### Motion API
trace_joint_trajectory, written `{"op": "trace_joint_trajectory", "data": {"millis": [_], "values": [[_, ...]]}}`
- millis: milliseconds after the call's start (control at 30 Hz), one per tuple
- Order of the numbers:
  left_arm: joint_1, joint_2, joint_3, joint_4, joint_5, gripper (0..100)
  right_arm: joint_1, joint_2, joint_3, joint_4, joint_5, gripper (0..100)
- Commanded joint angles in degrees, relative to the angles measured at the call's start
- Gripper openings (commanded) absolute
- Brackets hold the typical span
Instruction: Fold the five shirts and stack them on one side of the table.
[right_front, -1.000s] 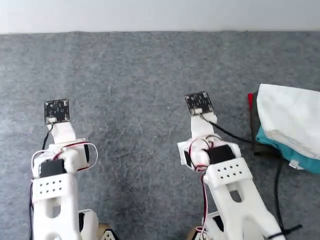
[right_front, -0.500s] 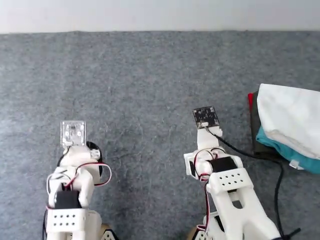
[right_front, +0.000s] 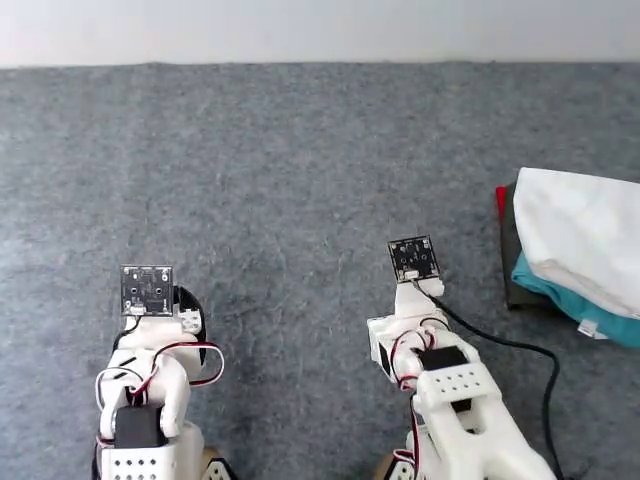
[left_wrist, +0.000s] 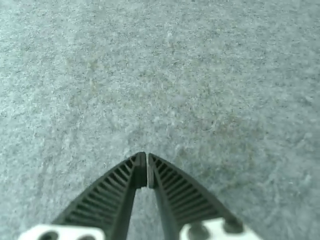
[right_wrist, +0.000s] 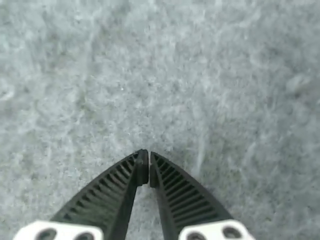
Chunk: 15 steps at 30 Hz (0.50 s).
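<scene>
While 2 arms stand at the near edge of the grey felt table (right_front: 300, 140), 1 at the scene's left (right_front: 145, 400) and 1 right of centre (right_front: 445, 385), the stack of shirts (right_front: 575, 250) lies at the right edge, well apart from both. A white shirt (right_front: 585, 230) forms the top layer. A teal shirt (right_front: 550, 287) shows beneath its near edge, a dark shirt (right_front: 508, 270) along its left side, and a red sliver (right_front: 501, 200) at the pile's far-left corner. The number of layers cannot be told. The left gripper (left_wrist: 146, 172) is clenched, its ribbed black fingers (left_wrist: 112, 192) meeting at the tips over bare felt and grasping nothing. The right gripper (right_wrist: 148, 171) is likewise clenched on nothing, tips touching above the felt. A black cable (right_front: 505, 345) runs from the arm right of centre toward the near-right corner. A white wall (right_front: 320, 30) borders the table's far edge.
</scene>
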Motion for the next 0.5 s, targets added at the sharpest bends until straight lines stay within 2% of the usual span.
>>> {"op": "trace_joint_trajectory", "data": {"millis": [0, 233, 467], "values": [[-0.18, -0.35, -0.22, 1.23, -0.09, 1, -0.75, -6.64, 2.29, -1.1, 0.62, 0.9], [-0.18, -0.35, -0.22, 7.56, -0.09, 1, -0.22, -24.84, 10.9, 0.13, 0.62, 0.9], [-0.18, -0.35, -0.22, 12.48, -0.09, 1, -0.13, -32.13, 11.16, 11.56, 0.44, 0.9]]}}
